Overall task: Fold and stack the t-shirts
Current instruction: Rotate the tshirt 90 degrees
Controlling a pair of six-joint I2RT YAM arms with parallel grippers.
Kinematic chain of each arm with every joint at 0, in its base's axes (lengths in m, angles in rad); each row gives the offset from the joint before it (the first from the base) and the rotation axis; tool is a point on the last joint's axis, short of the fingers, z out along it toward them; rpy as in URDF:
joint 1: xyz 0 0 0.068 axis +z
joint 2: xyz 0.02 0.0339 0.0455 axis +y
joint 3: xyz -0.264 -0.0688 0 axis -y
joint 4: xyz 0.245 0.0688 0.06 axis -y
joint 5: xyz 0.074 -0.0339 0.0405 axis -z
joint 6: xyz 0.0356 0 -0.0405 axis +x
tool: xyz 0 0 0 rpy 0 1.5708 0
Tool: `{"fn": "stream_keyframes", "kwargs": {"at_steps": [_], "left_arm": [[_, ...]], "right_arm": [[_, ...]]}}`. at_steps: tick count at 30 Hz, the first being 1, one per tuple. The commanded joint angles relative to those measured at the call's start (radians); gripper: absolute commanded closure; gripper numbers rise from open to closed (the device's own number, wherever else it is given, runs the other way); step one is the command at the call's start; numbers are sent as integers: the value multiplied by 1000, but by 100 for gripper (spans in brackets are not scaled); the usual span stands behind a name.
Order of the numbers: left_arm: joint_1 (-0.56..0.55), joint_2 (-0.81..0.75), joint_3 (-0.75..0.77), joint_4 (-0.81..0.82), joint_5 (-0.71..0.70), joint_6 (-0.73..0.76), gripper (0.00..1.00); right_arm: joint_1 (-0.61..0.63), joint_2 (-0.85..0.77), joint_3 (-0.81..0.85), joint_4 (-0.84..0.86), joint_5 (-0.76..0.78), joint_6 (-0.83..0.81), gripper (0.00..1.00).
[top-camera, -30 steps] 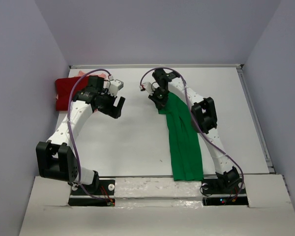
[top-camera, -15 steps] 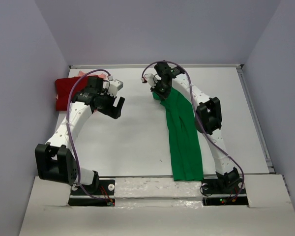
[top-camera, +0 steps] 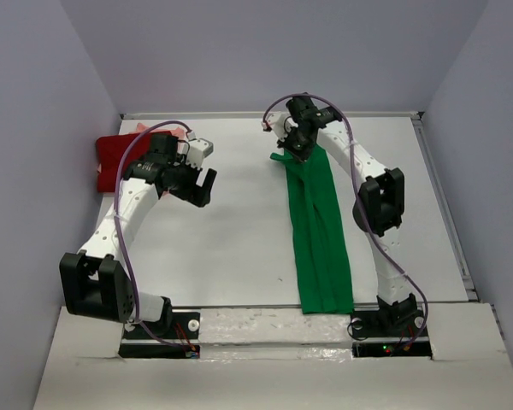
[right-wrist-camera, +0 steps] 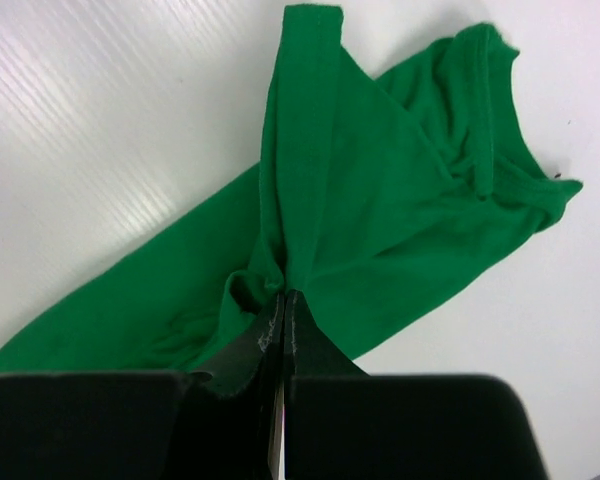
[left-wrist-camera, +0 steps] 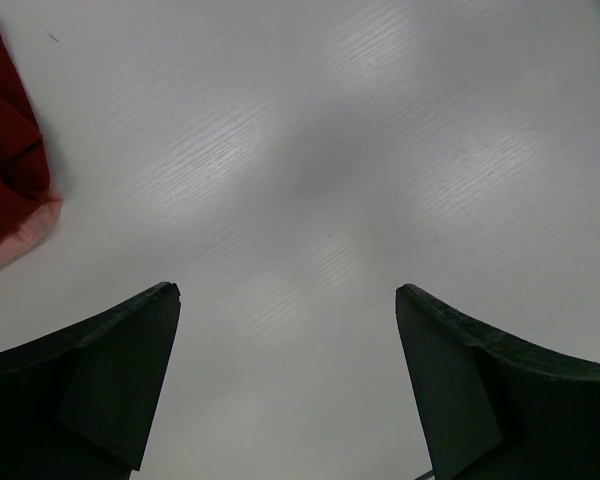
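Observation:
The bright green t-shirt (top-camera: pixel 318 235) lies as a long narrow strip from the table's near edge toward the back, right of centre. My right gripper (top-camera: pixel 298 147) is shut on a pinched fold of the green t-shirt (right-wrist-camera: pixel 380 190) at its far end. The dark red t-shirt (top-camera: pixel 115 158) lies folded at the far left, with the salmon-pink t-shirt's edge (top-camera: pixel 182 131) showing behind it. In the left wrist view the red cloth (left-wrist-camera: pixel 5 150) sits at the left with a pink edge (left-wrist-camera: pixel 20 240) below it. My left gripper (top-camera: pixel 202 188) is open and empty above bare table.
The white table (top-camera: pixel 239 248) has a raised rim along the back and right side (top-camera: pixel 445 205). Grey walls close in the left, back and right. The left arm's cable loops over the red shirt's middle.
My right gripper has moved toward the back and a little right, pulling the green shirt's far end with it and stretching the strip straighter. The left arm has barely moved.

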Motion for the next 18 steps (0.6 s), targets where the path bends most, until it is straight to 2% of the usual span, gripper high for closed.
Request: {"fn": "stream_keyframes", "kwargs": {"at_steps": [1,18], "left_arm": [[8,-54,-13,6,23,-8,1],[11,-65,-19,0,38,-6,1]], "right_arm": [[-4,-101,-49,29,56,-34,100],[-43,-177,-227,66,118,-23,100]]}}
